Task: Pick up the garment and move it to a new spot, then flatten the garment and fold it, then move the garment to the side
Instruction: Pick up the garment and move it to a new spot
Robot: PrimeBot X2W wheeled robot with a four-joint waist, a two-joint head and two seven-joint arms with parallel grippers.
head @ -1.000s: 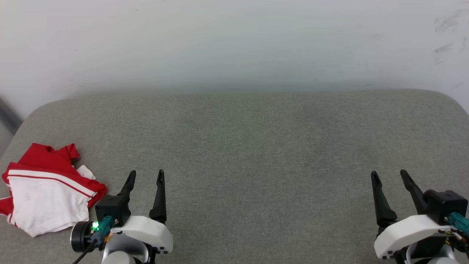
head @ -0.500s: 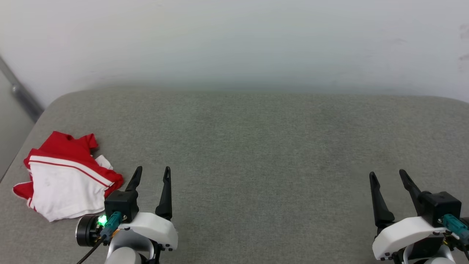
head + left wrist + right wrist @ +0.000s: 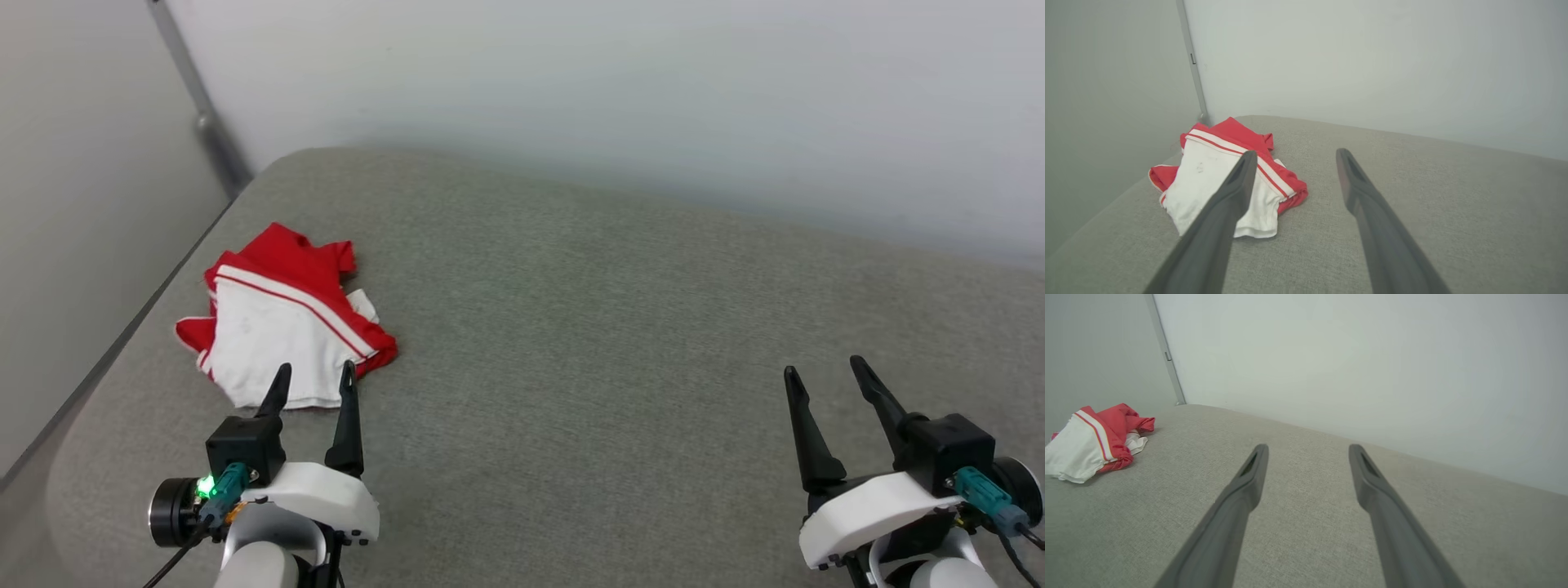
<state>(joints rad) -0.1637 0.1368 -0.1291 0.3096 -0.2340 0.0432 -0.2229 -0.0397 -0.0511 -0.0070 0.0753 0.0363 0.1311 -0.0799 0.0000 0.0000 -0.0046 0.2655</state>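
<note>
The garment, red with white panels and stripe trim, lies crumpled near the left edge of the grey cushioned surface. My left gripper hovers open just in front of it, fingertips well above the table, nothing between them. In the left wrist view the garment lies ahead and left of the left gripper. My right gripper stands open at the lower right, far from the cloth. From the right wrist the garment appears at the far left, well away from the right gripper.
A pale wall rises behind the surface. A grey metal strip runs down the wall corner at the upper left. The surface's left edge drops off just beyond the garment.
The head camera has turned left, so the garment now sits further right and higher in view. My left gripper now points level, past the garment's right side; both grippers stay open.
</note>
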